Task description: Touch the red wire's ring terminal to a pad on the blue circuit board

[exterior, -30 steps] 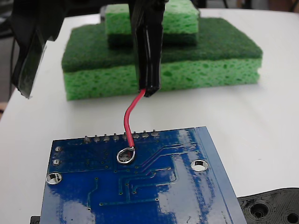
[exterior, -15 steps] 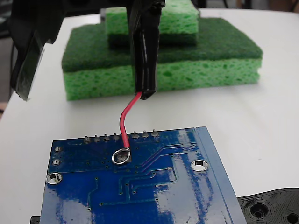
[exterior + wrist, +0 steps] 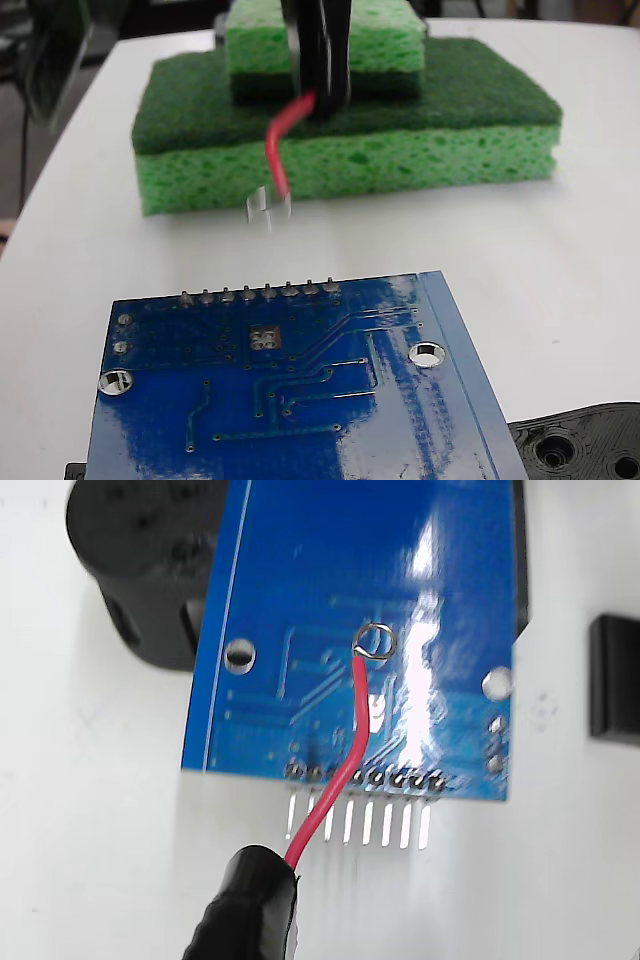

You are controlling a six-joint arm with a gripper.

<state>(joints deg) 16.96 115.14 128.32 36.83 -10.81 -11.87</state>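
I'm working over a white tabletop (image 3: pixel 590 230), matte and bare at its right side in the fixed view. Toward its far edge sits a stack of green sponges (image 3: pixel 400 150), porous bright foam with darker scouring pads. At the near edge lies the blue circuit board (image 3: pixel 300 400), glossy enough to throw white glare, with thin traces, silver-rimmed mounting holes and a row of grey solder blobs along its far edge; the wrist view shows metal pins sticking out past that edge. A black plastic plate (image 3: pixel 580 445) with holes peeks in at the near right corner.

The fingers (image 3: pixel 318 95) are wrapped in shiny black tape; I cannot tell how far apart they stand, only that the red wire (image 3: pixel 282 150) comes out of the taped end. The wire curves down to the ring terminal (image 3: pixel 268 208), a tiny silver loop, blurred in the fixed view and hanging in the air well above the board, in front of the sponges.

My judgement: the ring is off the board, lifted away after touching a pad. For another touch I'd line the loop over the small grey pad cluster (image 3: pixel 264 338) in the board's middle, and watch for the thin wire bending rather than pressing hard.
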